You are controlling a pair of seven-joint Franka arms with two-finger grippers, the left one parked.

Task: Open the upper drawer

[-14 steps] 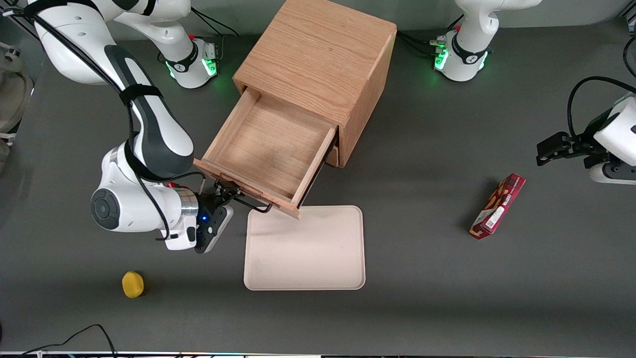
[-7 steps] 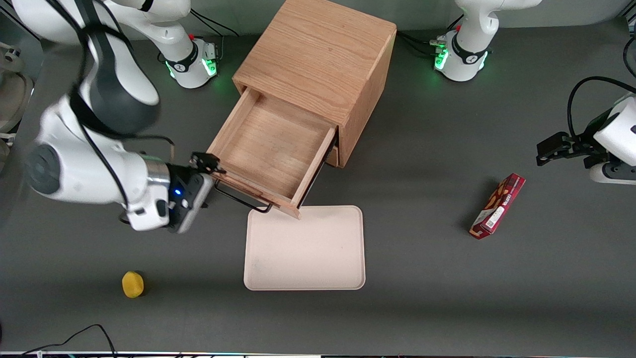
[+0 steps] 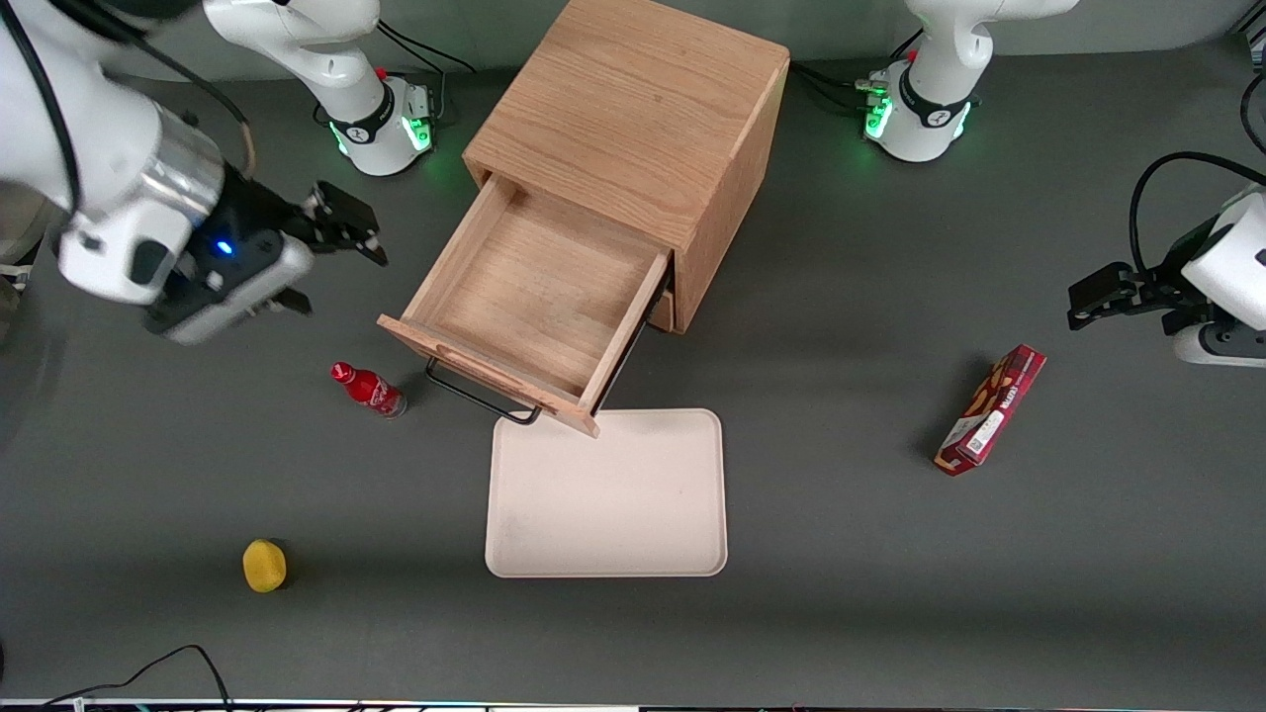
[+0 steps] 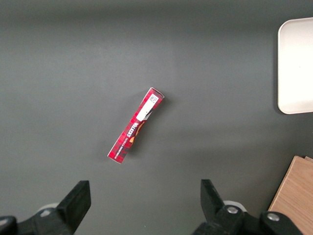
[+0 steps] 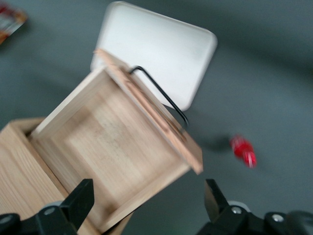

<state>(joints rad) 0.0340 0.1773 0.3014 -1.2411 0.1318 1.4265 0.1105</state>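
Clearly the upper drawer (image 3: 539,297) stood pulled well out of the oak cabinet (image 3: 633,129), its wire handle (image 3: 482,398) free. My jaws (image 3: 346,229) hung open and empty beside it, above the tabletop (image 3: 890,574). Opening looked finished; next I needed only to retreat.

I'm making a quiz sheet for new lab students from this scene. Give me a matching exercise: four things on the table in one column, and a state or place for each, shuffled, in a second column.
Things:
1. upper drawer
2. gripper
3. red bottle
4. snack box

States or places:
A. lying toward the parked arm's end of the table
B. pulled out, nothing inside
C. fingers open, raised beside the drawer, holding nothing
D. beside the drawer's black handle, on the table

Pairs: 1-B, 2-C, 3-D, 4-A
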